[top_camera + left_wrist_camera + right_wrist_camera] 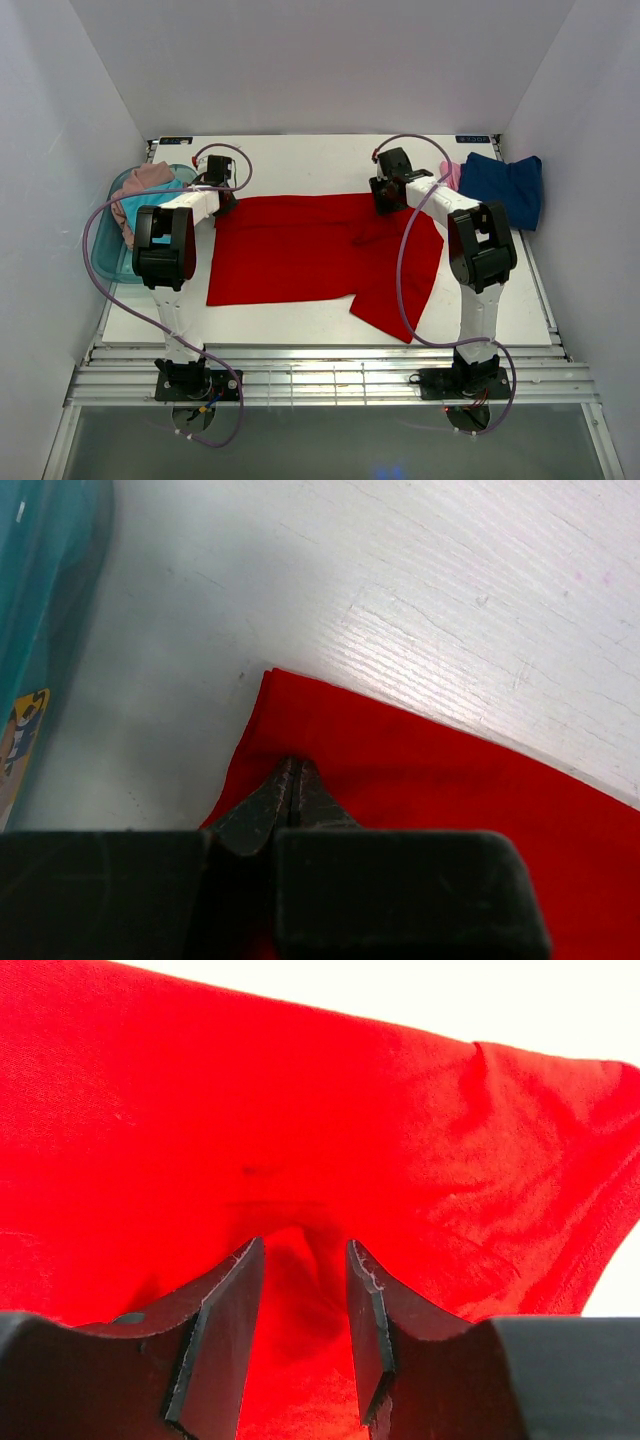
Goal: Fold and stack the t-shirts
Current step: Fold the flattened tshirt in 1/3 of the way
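Observation:
A bright red t-shirt (pixel 300 250) lies spread flat across the middle of the table, with one part hanging toward the near right. My left gripper (pixel 227 203) is at its far left corner. In the left wrist view the jaws (pixel 291 764) are shut, tips pressed into the red cloth (pixel 450 780) just inside the corner. My right gripper (pixel 385 203) is at the shirt's far right edge. Its jaws (pixel 305 1250) are open, with a raised pucker of red cloth (pixel 300 1110) between the fingers. A navy t-shirt (pixel 505 185) lies folded at the far right, with a light pink one (pixel 452 172) beside it.
A translucent teal tub (pixel 108 255) stands at the far left and holds a turquoise shirt (pixel 165 192) and a dusty pink-beige shirt (pixel 148 177). Its wall shows in the left wrist view (pixel 40 600). White walls enclose the table on three sides.

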Available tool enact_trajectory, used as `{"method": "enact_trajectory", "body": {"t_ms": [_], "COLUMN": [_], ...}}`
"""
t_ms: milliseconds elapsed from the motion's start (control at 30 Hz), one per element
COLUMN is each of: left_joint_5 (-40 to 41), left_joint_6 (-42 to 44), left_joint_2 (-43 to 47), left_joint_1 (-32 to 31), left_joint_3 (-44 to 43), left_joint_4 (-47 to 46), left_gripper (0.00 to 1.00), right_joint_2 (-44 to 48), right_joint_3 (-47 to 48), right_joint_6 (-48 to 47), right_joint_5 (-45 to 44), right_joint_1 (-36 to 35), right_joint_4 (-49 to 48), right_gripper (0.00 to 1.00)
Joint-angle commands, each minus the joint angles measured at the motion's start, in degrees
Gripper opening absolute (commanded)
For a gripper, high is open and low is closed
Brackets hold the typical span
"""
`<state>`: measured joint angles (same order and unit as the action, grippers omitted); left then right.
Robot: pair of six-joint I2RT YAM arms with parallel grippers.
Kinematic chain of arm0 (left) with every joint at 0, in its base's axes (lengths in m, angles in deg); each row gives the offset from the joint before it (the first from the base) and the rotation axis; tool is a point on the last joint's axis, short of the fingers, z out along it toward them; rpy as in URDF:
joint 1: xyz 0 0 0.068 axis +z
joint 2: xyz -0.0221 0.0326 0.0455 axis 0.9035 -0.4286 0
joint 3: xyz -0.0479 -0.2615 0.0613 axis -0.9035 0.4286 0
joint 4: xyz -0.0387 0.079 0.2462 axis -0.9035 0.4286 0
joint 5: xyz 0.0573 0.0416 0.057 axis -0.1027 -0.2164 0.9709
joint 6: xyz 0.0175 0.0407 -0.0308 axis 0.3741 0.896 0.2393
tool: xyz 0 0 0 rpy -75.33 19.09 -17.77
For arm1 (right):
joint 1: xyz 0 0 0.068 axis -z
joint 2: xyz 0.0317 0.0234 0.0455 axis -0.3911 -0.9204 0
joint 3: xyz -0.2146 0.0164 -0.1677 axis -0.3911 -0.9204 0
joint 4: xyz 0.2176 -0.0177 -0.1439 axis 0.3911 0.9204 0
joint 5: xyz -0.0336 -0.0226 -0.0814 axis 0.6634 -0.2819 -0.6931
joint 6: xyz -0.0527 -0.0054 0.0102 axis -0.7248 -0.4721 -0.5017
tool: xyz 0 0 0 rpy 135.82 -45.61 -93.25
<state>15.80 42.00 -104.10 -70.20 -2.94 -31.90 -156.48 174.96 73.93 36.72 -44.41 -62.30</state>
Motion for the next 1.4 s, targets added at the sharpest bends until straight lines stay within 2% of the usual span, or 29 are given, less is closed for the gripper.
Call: {"method": "enact_trajectory", "body": {"t_ms": [0, 800, 833, 933, 967, 1167, 1367], "left_joint_5": [-0.6, 0.1, 0.1, 0.1, 0.1, -0.2, -0.5], "left_joint_6": [0.5, 0.6, 0.6, 0.5, 0.6, 0.2, 0.1], "left_joint_2": [2.5, 2.8, 2.9, 3.0, 3.0, 2.8, 2.1], "left_joint_1": [0.0, 0.0, 0.0, 0.0, 0.0, 0.0, 0.0], "left_joint_3": [-0.1, -0.4, -0.4, -0.3, -0.3, 0.0, -0.3], "left_joint_4": [1.2, 1.4, 1.5, 1.4, 1.4, 1.4, 1.4], "left_gripper": [0.08, 0.07, 0.07, 0.07, 0.07, 0.07, 0.07], "right_joint_2": [2.3, -2.5, -2.6, -2.0, -1.6, 4.3, 12.9], "right_joint_3": [2.2, 2.1, 2.0, 1.4, 1.4, -1.6, -8.6], "right_joint_6": [-1.2, -2.0, -2.1, -2.1, -2.1, -1.6, 1.1], "right_joint_5": [2.4, 3.6, 3.5, 2.7, 2.5, 2.5, 1.2], "right_joint_1": [0.3, 0.4, 0.4, 0.4, 0.4, 0.1, -2.3], "right_joint_4": [-2.7, 0.9, 1.1, 1.4, 1.5, 2.6, 6.4], "right_gripper": [0.44, 0.38, 0.35, 0.1, 0.08, 0.08, 0.08]}}
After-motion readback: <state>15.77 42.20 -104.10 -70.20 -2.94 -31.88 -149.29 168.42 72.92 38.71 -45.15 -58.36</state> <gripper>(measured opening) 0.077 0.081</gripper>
